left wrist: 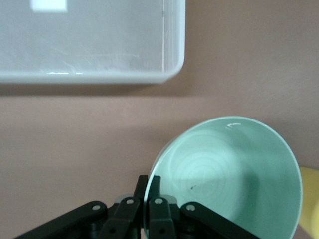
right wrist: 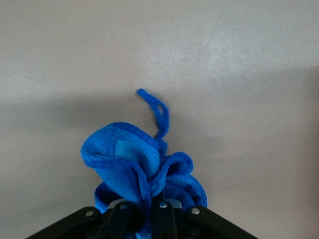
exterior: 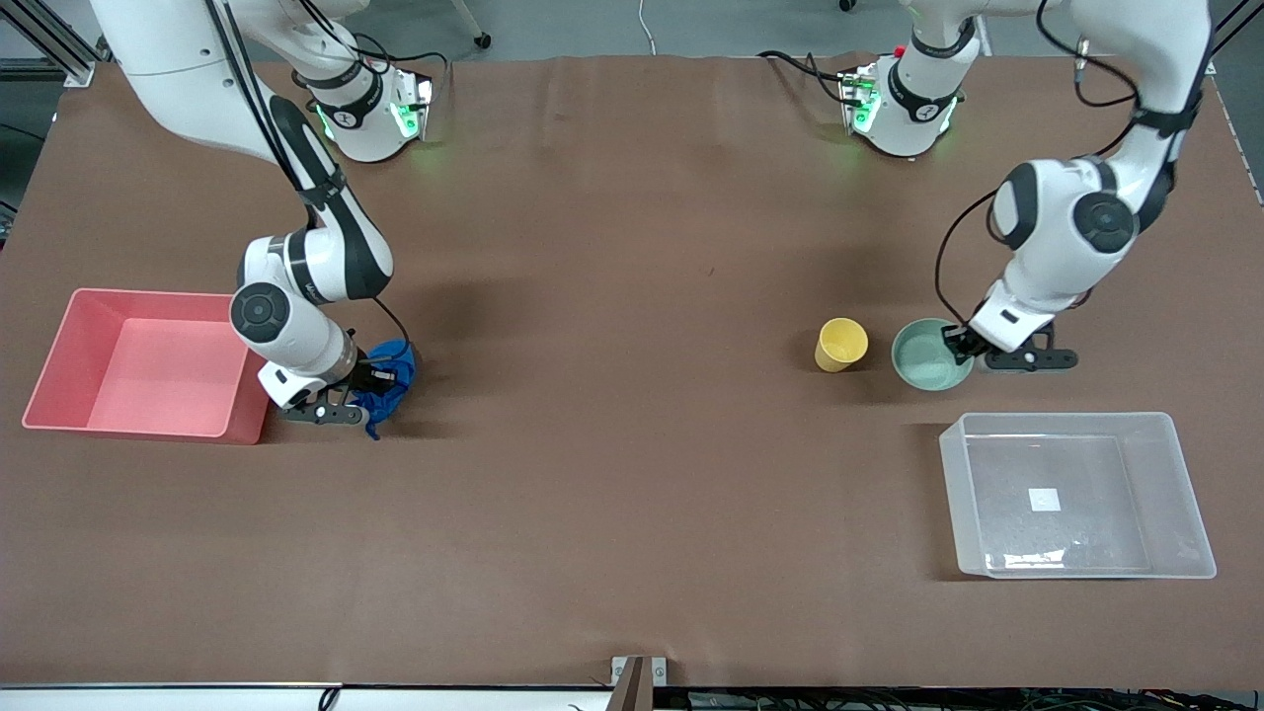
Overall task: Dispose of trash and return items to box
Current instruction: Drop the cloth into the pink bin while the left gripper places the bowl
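Trash (exterior: 388, 380), blue wad, pinched in right gripper (exterior: 380, 377) jaws beside pink bin (exterior: 59, 395), not yet in. Left gripper (exterior: 960, 344) jaws clamp bowl (exterior: 923, 360) rim; cup (exterior: 840, 345) stands just beside. Box (exterior: 1180, 494) empty, nearer the camera; bare worktop (exterior: 632, 444) between, room to move.
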{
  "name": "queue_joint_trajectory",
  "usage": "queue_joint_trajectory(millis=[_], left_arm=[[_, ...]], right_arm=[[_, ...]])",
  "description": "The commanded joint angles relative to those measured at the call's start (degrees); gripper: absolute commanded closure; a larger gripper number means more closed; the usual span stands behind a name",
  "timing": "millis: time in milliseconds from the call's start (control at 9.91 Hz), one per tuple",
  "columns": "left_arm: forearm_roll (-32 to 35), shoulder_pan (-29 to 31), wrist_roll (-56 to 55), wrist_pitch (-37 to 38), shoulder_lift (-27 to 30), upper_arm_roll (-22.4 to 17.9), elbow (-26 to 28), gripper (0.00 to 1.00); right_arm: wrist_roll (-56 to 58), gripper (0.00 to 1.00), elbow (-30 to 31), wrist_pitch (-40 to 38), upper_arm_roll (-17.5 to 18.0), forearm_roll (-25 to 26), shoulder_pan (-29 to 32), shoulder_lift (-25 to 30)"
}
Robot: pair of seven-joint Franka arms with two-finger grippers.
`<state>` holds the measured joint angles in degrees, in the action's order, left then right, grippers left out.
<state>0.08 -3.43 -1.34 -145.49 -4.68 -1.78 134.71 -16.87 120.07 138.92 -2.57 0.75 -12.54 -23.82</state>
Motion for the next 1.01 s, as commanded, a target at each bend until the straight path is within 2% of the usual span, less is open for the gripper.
queue_joint_trajectory(millis=[0, 101, 202, 303, 505, 606, 706, 908], left_arm=[[0.3, 0.2, 1.2, 8.5, -4.4, -0.2, -12.4, 1.0], [0.2, 0.4, 3.2, 9.1, -8.5, -1.3, -18.4, 1.0], [-1.2, 0.4, 5.8, 9.3, -12.7, -2.6, -24.2, 1.0], [-5.1, 0.5, 10.5, 11.3, -17.3, -4.4, -31.1, 1.0], [-9.9, 0.6, 17.6, 20.3, -27.3, -8.7, -48.1, 1.0], [-11.5, 1.1, 20.9, 21.6, -31.0, -9.9, -51.4, 1.0], [-14.8, 1.9, 23.1, 21.3, -33.4, -10.1, -52.2, 1.0], [-17.0, 2.1, 24.9, 17.0, -37.4, -10.1, -53.1, 1.0]], right_arm=[[-3.3, 0.99, -14.0, -21.9, -0.4, 0.4, -1.6, 3.2], [-2.0, 0.99, -20.2, -29.7, -0.6, 0.7, 0.2, 4.4], [3.2, 0.99, -23.0, -33.8, -0.9, 1.7, 3.2, 6.5], [9.6, 0.99, -22.8, -35.0, -1.4, 5.9, 6.5, 9.3], [22.9, 0.98, -22.4, -36.5, -1.5, 8.9, 16.2, 10.7], [28.8, 0.98, -20.4, -35.8, -1.4, 8.9, 21.0, 10.4], [29.8, 0.98, -17.0, -32.6, -1.3, 8.9, 24.3, 10.3], [30.5, 0.97, -7.4, -19.2, -1.4, 8.9, 28.1, 9.8]])
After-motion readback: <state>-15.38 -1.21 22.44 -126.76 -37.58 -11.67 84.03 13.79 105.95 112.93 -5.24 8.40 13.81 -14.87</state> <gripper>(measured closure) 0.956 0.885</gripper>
